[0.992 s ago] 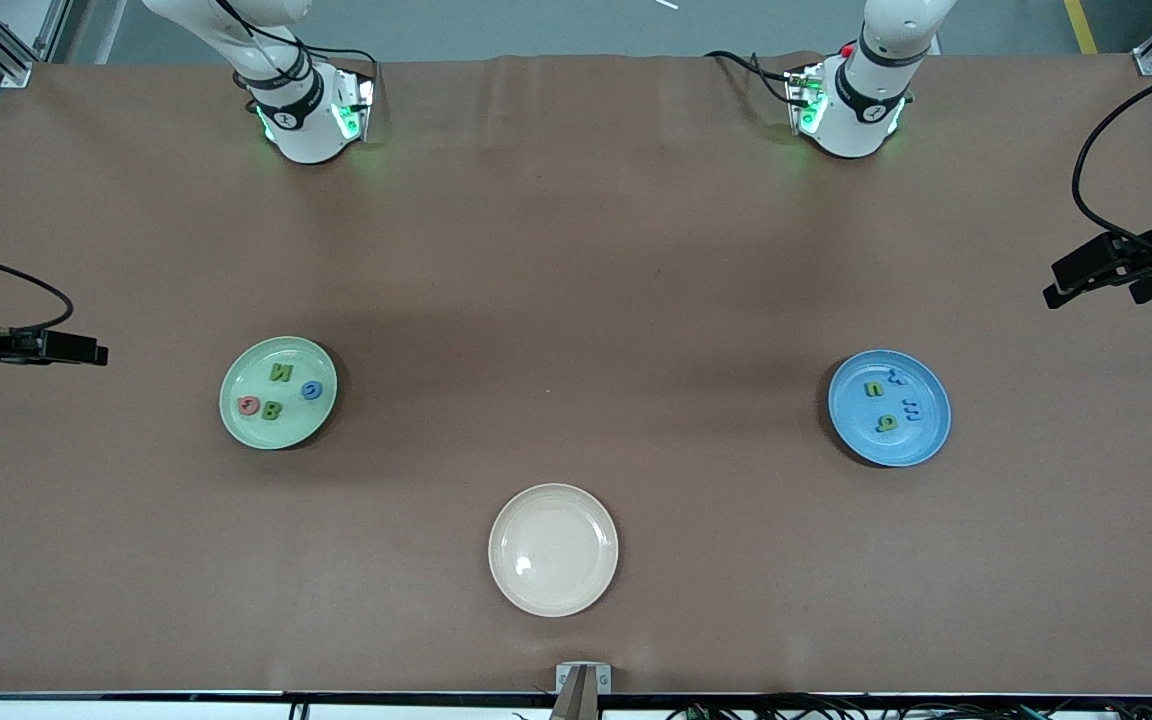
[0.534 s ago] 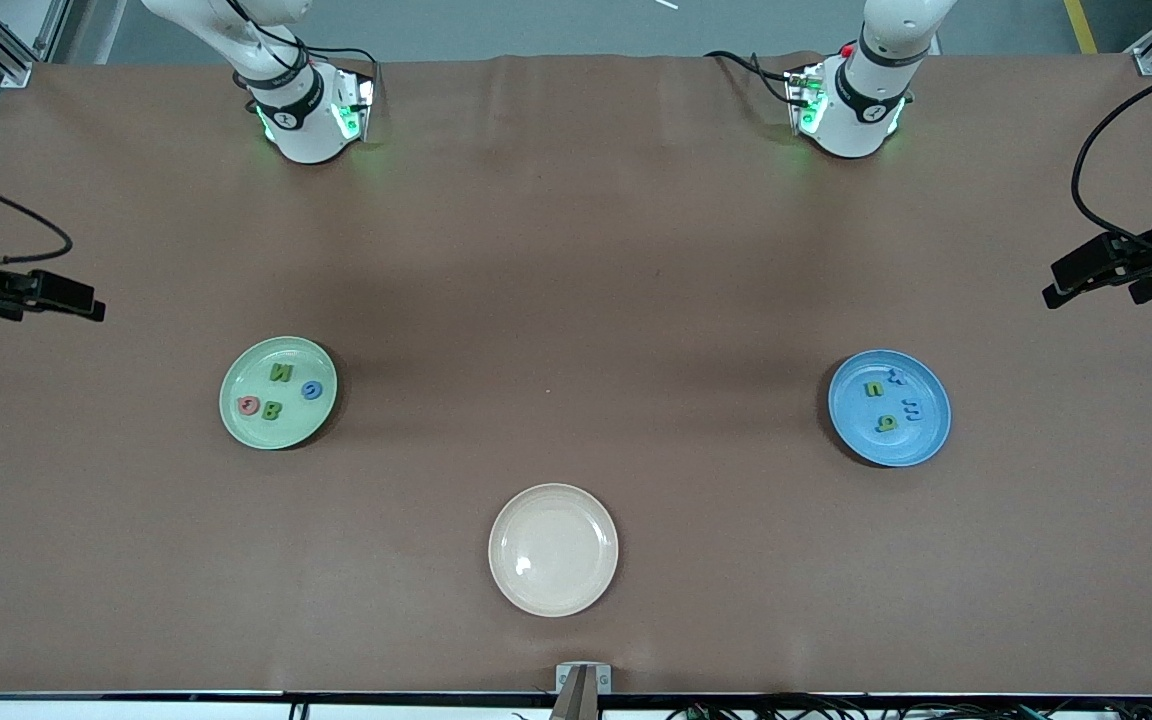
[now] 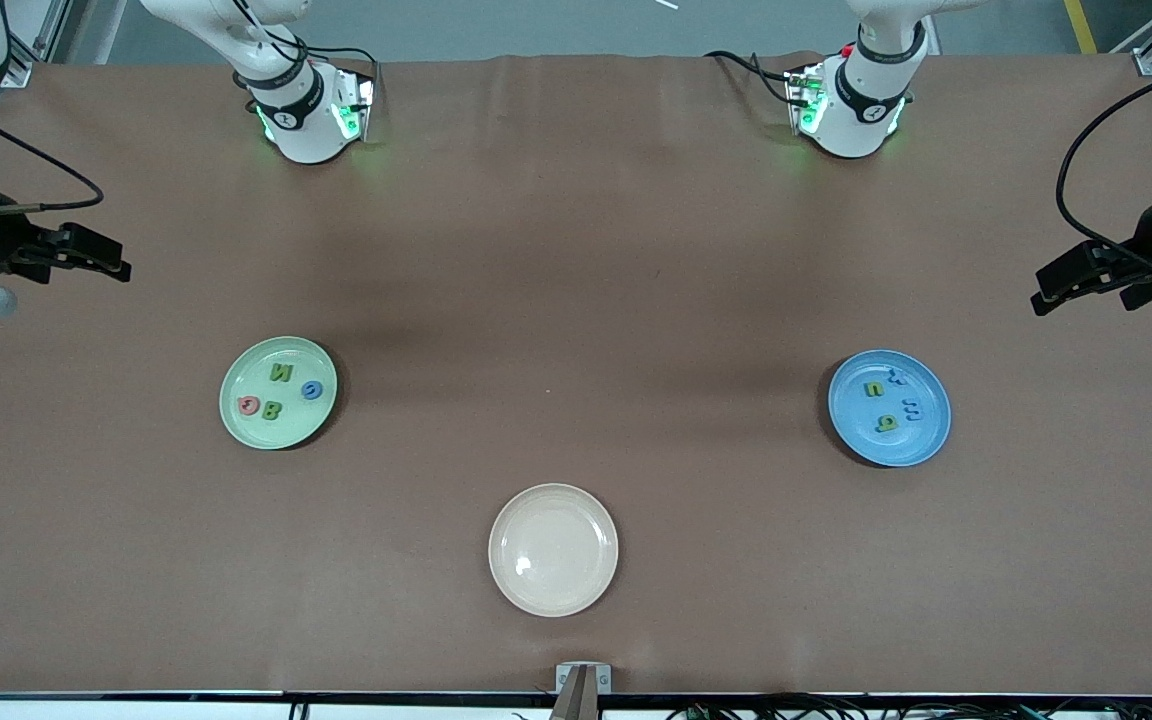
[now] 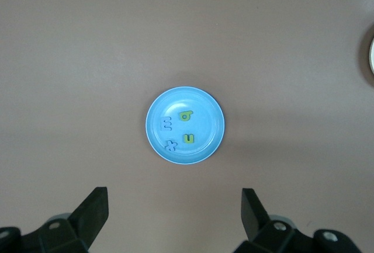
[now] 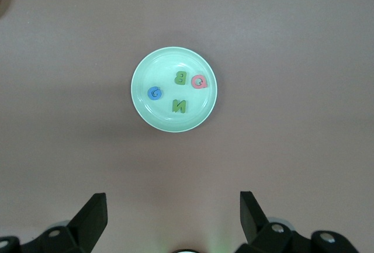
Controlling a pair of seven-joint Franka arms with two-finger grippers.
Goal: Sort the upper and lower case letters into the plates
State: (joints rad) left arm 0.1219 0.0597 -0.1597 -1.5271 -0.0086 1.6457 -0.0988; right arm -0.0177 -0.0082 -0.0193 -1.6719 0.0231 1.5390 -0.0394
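Mint plate [image 3: 278,392] sits toward the right arm's end of the table w/ four letters in it: green N [image 3: 281,373], blue G [image 3: 312,390], green B [image 3: 272,409], pink-red letter [image 3: 248,405], which I can't read for sure. They lie flat, apart from each other, B just beside the pink-red one. The green N and B share nearly the same axis.

Blue plate [image 3: 889,407] sits toward the left arm's end, also four letters: green n [image 3: 875,389], green one like a g or q [image 3: 886,423], two blue ones [image 3: 912,407] hard to read against the plate. All flat, spread apart.

Cream plate [image 3: 553,549] is mid-table, nearer the camera than both others, between them along the table's length.

Surface: brown matte cloth [image 3: 576,250] over the whole table, faint creases near the arm bases. Grey floor strip and alu frame posts along the top edge; cables along the near edge.

Right gripper [image 3: 101,262] hangs over the cloth at the table's end, up-table from the mint plate, fingers wide apart, holding nothing. In its wrist view the mint plate is well clear of the fingertips [image 5: 96,206].

Left gripper [image 3: 1061,285] hangs over its own end of the table, by the blue plate but not over it, fingers wide apart too, nothing held. Wrist view: blue plate well clear of the fingertips [image 4: 98,200].
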